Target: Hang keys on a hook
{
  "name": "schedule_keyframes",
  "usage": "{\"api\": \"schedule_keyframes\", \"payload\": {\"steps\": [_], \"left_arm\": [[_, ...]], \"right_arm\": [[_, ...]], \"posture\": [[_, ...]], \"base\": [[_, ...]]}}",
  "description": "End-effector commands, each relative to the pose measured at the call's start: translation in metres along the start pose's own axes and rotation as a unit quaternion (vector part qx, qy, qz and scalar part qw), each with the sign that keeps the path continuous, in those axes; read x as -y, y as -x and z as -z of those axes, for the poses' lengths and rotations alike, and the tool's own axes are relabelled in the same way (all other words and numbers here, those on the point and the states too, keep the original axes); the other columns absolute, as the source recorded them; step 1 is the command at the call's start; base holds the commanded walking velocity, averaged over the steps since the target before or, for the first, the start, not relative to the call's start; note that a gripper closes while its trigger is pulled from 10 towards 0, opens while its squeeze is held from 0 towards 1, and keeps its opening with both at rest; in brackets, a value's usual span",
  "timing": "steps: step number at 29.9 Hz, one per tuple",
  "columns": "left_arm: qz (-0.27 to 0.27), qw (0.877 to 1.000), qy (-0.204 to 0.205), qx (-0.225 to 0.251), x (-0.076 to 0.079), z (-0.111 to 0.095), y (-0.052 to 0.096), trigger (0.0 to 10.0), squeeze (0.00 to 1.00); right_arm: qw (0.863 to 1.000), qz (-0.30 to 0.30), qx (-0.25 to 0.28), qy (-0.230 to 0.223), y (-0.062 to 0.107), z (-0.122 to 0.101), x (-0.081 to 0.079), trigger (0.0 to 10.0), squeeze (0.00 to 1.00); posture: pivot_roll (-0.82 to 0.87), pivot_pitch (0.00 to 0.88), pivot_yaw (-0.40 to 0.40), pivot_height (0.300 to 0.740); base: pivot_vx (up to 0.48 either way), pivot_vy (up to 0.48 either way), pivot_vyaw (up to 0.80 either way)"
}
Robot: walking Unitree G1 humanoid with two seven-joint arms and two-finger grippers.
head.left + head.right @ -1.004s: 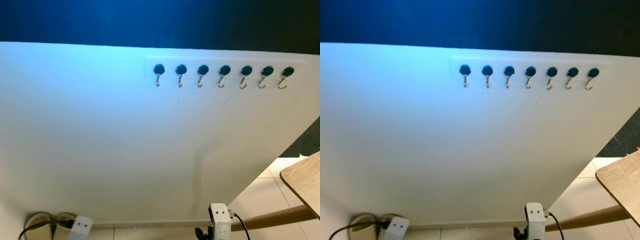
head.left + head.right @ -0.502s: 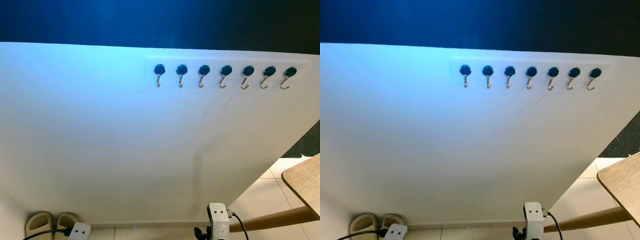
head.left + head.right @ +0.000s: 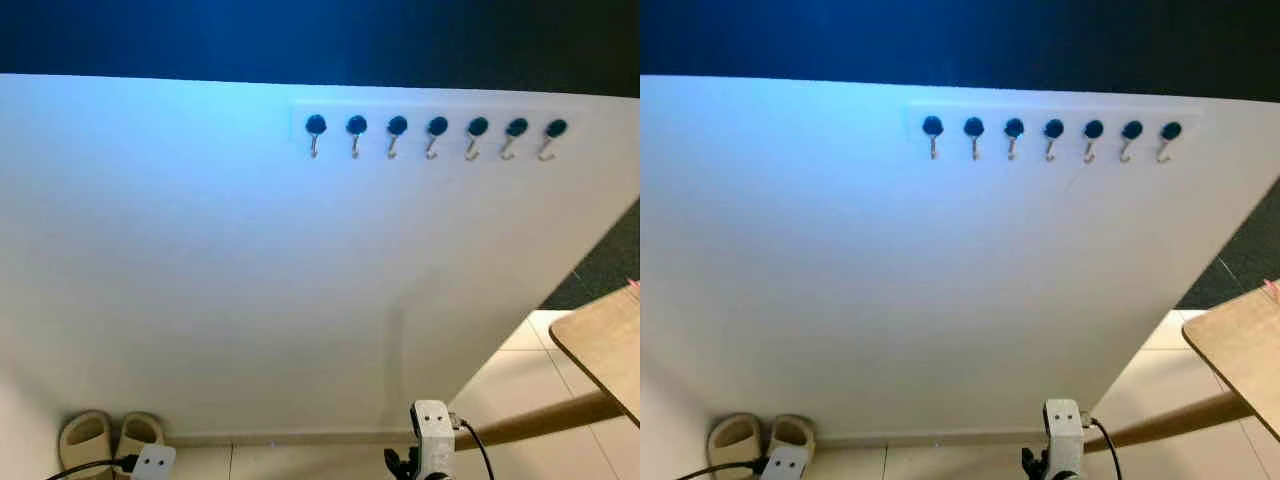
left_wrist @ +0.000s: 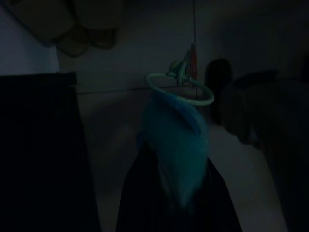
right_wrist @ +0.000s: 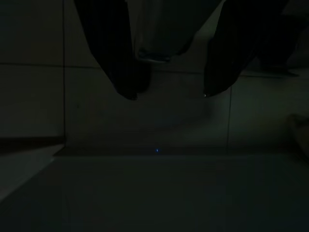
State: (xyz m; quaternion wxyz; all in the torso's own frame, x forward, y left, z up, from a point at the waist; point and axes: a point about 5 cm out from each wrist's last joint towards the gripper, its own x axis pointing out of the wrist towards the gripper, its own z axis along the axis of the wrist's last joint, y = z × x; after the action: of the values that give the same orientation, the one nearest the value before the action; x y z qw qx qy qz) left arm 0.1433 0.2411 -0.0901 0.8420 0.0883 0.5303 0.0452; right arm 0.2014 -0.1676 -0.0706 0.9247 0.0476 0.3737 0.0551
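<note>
Keys (image 4: pixel 186 72) on a ring with a blue fluffy tag hang from your left gripper (image 4: pixel 176 193), fingers closed on them low above the floor, while your right gripper (image 5: pixel 169 94) hangs spread empty, hooks (image 3: pixel 436 135) high on the white wall.

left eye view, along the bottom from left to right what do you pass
slippers → left wrist block → right wrist block → table leg → table top
</note>
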Motion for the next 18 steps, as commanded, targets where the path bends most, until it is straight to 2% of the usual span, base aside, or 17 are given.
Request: {"api": "schedule_keyframes", "payload": {"steps": [1, 7, 11, 18], "left_arm": [[0.0, 1.0, -0.003, -0.001, 0.002, 0.0, 0.0, 10.0, 0.0], [0.005, 1.0, 0.007, 0.01, 0.005, -0.009, -0.001, 10.0, 0.0], [0.013, 1.0, -0.003, 0.011, 0.006, -0.014, -0.002, 10.0, 0.0], [0.01, 1.0, -0.016, 0.002, 0.005, -0.014, -0.002, 10.0, 0.04]], "right_arm": [[1.0, 0.001, -0.016, -0.006, 0.002, 0.008, -0.001, 10.0, 0.0], [1.0, 0.003, -0.017, -0.011, 0.002, 0.01, 0.0, 10.0, 0.0], [1.0, 0.002, -0.012, -0.018, 0.001, 0.008, -0.002, 10.0, 0.0], [1.0, 0.004, -0.008, -0.024, 0.001, 0.006, -0.002, 10.0, 0.0]], "posture": [[0.08, 0.064, -0.025, 0.74], [0.08, 0.066, -0.023, 0.74], [0.08, 0.067, -0.015, 0.74], [0.08, 0.066, -0.01, 0.74]], "base": [[-0.409, 0.0, 0.0], [-0.044, 0.0, 0.0], [0.0, 0.0, 0.0], [0.0, -0.461, 0.0]]}}
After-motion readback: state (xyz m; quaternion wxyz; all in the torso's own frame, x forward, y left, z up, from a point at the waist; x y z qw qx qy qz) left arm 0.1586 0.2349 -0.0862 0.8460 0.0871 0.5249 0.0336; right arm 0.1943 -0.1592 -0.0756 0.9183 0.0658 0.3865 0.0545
